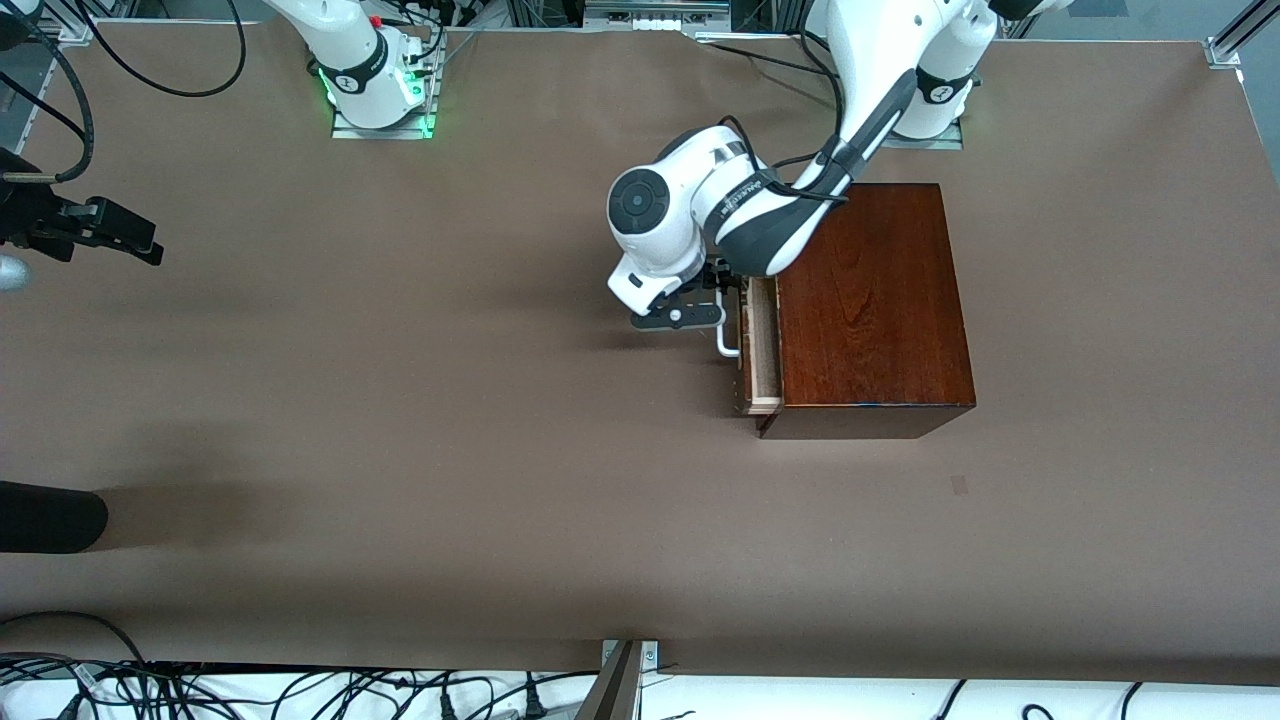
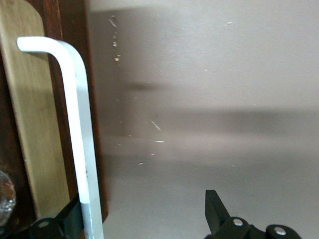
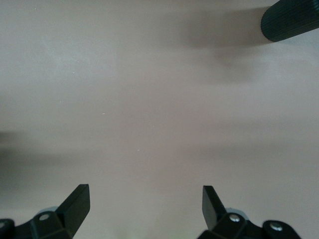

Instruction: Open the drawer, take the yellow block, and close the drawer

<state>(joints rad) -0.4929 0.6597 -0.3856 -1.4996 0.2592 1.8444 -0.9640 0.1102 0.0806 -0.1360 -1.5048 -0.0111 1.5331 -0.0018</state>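
Observation:
The dark reddish-brown wooden box (image 1: 870, 300) stands toward the left arm's end of the table. Its drawer (image 1: 764, 345) is pulled out a little, and a strip of pale-wood tray shows. The white bar handle (image 1: 728, 345) runs along the drawer front. My left gripper (image 1: 730, 290) is at the handle and open. In the left wrist view the handle (image 2: 79, 124) passes between the fingers of the left gripper (image 2: 144, 214), close against one finger (image 2: 70, 221). My right gripper (image 1: 135, 240) waits open and empty over bare table and also shows in the right wrist view (image 3: 144, 204). The yellow block is hidden.
A black cylindrical object (image 1: 50, 520) juts in at the table's edge at the right arm's end, and it also shows in the right wrist view (image 3: 291, 22). Brown table surface (image 1: 450, 420) stretches in front of the drawer. Cables lie along the edge nearest the front camera.

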